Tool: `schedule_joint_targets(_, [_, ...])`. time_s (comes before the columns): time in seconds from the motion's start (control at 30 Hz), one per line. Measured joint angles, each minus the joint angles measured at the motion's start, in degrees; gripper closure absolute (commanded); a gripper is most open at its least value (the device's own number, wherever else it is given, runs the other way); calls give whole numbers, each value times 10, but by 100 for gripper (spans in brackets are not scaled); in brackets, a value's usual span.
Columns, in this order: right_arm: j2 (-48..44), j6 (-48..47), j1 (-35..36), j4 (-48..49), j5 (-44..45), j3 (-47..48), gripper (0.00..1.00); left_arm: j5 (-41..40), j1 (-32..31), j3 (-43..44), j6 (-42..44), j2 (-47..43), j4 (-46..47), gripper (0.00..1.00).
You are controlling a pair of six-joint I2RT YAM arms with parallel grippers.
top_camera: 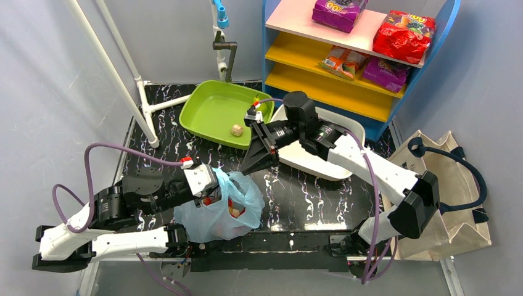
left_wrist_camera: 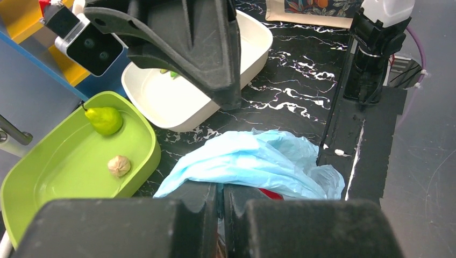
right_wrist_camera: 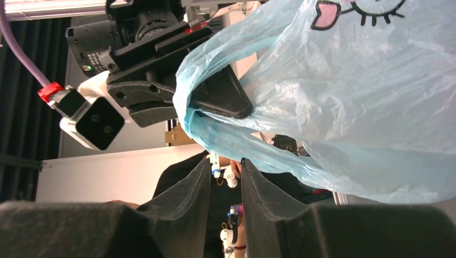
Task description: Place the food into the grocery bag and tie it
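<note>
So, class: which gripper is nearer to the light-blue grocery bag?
Left. The left gripper is shut on the rim of the grocery bag. The right gripper hangs just past the bag's far side, jaws slightly apart, gripping nothing.

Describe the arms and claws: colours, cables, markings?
Left arm and right arm: white links, black joints. Left claw and right claw: matte black, wedge-shaped fingers. Purple cable loops along each arm. White wrist cameras carry red tabs.

Grocery bag [top_camera: 239, 192] — thin, crinkled translucent plastic; table [top_camera: 308, 198] glossy, marbled black.
</note>
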Motion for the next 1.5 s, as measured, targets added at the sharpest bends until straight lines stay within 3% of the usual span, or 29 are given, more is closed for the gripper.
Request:
schedule_joint_targets(0.23, [-14, -107, 12, -103, 36, 11, 76, 0, 0, 0, -24, 10, 5, 100])
schedule_joint_targets(0.47, [-11, -167, 50, -132, 75, 18, 77, 0, 0, 0, -46, 12, 10, 100])
schedule_joint_targets(0.8, [29, -269, 93, -156, 57, 49, 73, 4, 0, 1, -84, 17, 12, 100])
schedule_joint_targets(1.0, [18, -288, 99, -78, 37, -23, 62, 4, 0, 4, -103, 18, 12, 100])
schedule_joint_targets(1.27, [5, -324, 134, 10, 61, -46, 60, 1, 0, 5, -126, 18, 12, 100])
schedule_joint_targets(1.5, [-46, -339, 137, 132, 108, -125, 58, -9, 0, 8, -153, 20, 12, 100])
